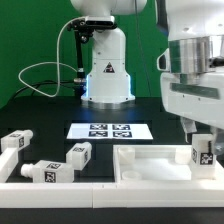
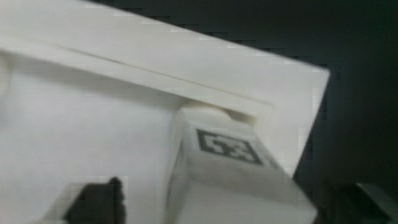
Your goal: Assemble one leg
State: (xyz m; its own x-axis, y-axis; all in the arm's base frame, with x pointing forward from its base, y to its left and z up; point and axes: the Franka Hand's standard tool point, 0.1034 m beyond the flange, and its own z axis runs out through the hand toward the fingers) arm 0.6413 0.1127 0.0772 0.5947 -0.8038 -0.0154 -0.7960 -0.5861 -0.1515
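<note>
Gripper (image 1: 203, 128) jaws release one tagged leg (image 1: 203, 152) upright inside the white tray part (image 1: 150, 165), at its corner. Three more legs (image 1: 79, 153) lie loose beside the tray. No readable writing, only tags.

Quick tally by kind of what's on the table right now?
Legs: 4 –, and one at the end effector
Tray-shaped part: 1
Marker board: 1
Total: 6
</note>
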